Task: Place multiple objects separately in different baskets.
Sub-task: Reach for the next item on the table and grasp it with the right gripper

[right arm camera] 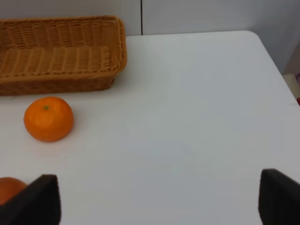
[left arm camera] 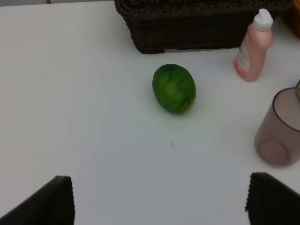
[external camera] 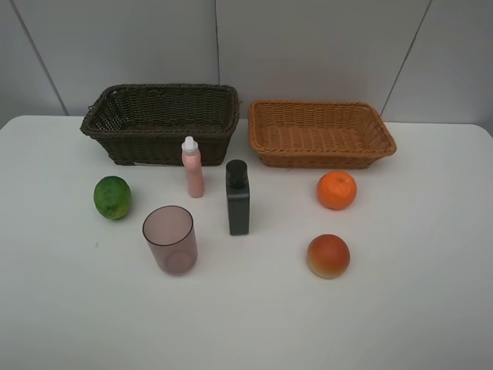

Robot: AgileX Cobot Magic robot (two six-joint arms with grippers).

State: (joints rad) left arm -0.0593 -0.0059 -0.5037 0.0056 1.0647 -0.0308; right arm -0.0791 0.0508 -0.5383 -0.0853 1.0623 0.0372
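Observation:
On the white table stand a dark brown basket (external camera: 160, 122) at the back left and a light orange-tan basket (external camera: 319, 132) at the back right, both empty. In front of them are a green round fruit (external camera: 112, 197), a pink white-capped bottle (external camera: 192, 167), a dark rectangular bottle (external camera: 238, 197), a translucent mauve cup (external camera: 169, 239), an orange (external camera: 337, 190) and a red-orange peach-like fruit (external camera: 328, 256). No arm shows in the exterior high view. My left gripper (left arm camera: 164, 201) is open, short of the green fruit (left arm camera: 174, 88). My right gripper (right arm camera: 159, 199) is open, off to the side of the orange (right arm camera: 48, 118).
The white table (external camera: 416, 293) has bare surface at the front and at both sides. Grey wall panels stand behind the baskets. The table's right edge (right arm camera: 276, 65) shows in the right wrist view.

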